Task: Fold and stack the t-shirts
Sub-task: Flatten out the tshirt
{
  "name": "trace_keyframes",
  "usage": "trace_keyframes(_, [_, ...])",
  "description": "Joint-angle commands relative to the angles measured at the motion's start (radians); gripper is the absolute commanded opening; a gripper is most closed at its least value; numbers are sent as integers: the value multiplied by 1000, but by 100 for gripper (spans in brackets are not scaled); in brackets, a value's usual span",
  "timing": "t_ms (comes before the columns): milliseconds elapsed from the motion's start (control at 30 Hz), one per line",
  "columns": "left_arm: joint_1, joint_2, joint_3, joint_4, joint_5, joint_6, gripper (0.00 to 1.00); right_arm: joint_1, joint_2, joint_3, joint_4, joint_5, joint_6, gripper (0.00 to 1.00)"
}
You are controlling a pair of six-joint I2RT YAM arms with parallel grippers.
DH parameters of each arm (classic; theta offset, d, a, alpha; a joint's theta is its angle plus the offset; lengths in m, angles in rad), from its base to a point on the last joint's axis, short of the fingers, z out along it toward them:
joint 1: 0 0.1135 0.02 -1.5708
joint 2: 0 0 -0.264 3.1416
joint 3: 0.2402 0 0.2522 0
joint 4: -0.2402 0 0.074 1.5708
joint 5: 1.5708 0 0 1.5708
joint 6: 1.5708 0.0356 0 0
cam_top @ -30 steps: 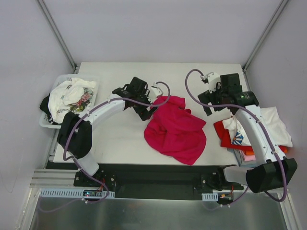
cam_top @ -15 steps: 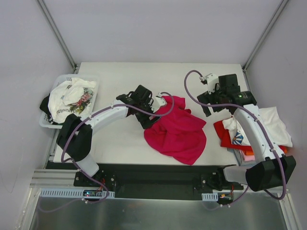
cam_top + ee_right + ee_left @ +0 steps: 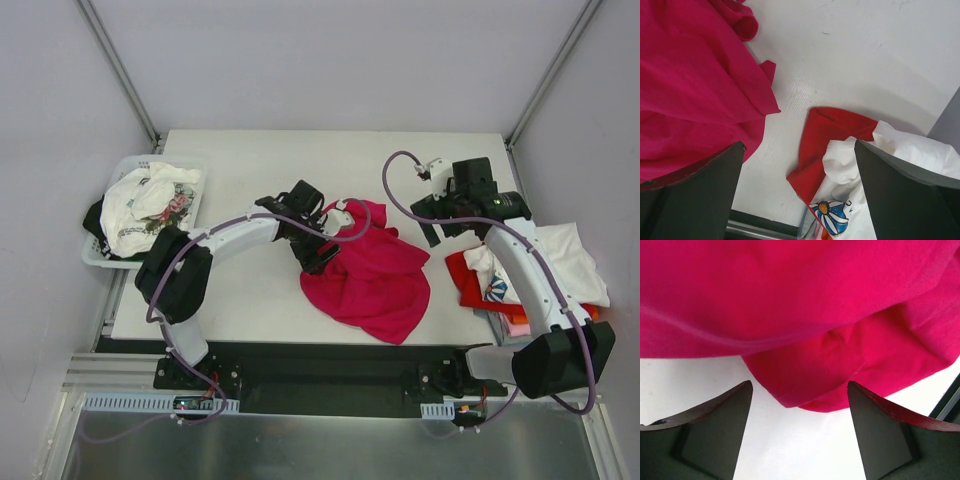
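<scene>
A crumpled crimson-magenta t-shirt [image 3: 370, 270] lies on the table's middle. My left gripper [image 3: 320, 258] is at its left edge, low over the table. In the left wrist view the jaws stand open [image 3: 799, 383], with a folded lip of the crimson t-shirt [image 3: 805, 365] just ahead of the fingertips and nothing between them. My right gripper [image 3: 440, 225] hovers open between that shirt and a pile at the right. Its wrist view [image 3: 800, 144] shows the crimson t-shirt [image 3: 685, 90] on the left, and a red t-shirt [image 3: 825, 135] under a white printed one [image 3: 910, 160].
A white plastic basket [image 3: 95, 255] at the table's left edge holds white printed shirts [image 3: 150, 200] and a dark one. The pile at the right [image 3: 540, 270] has red, white, orange and pink layers near the table's right edge.
My left gripper has moved right and nearer, down onto the left edge of the crimson t-shirt, its jaws narrowing a little. The right arm has shifted only slightly.
</scene>
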Motion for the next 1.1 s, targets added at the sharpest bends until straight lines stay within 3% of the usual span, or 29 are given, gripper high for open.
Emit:
trace_keyframes(0, [-4, 23, 56, -12, 41, 22, 76, 6, 0, -6, 14, 12, 2, 97])
trace_keyframes(100, [-4, 43, 75, -13, 49, 27, 70, 6, -1, -11, 15, 15, 2, 97])
trace_keyframes(233, [-4, 70, 99, -13, 37, 36, 52, 8, -9, -20, 17, 14, -1, 98])
trace_keyframes(267, [-4, 72, 104, -13, 34, 39, 42, 8, -9, -22, 14, 15, -3, 98])
trace_keyframes(333, [-4, 74, 107, -13, 21, 43, 31, 8, -10, -28, 15, 20, -6, 98])
trace_keyframes(400, [-4, 74, 105, -12, 14, 45, 11, 8, -10, -38, 15, 20, -6, 98])
trace_keyframes(467, [-4, 74, 102, -13, 1, 43, 0, 9, -9, -45, 18, 12, -4, 98])
trace_keyframes(633, [-4, 26, 85, -12, -54, 60, 0, 17, -4, -64, 17, 15, -1, 98])
trace_keyframes(900, [-4, -136, 160, -7, -365, 115, 0, 20, 5, -110, 46, 6, 6, 98])
trace_keyframes(1067, [-3, -215, 214, 13, -489, 155, 0, 28, 19, -144, 69, 6, 17, 99])
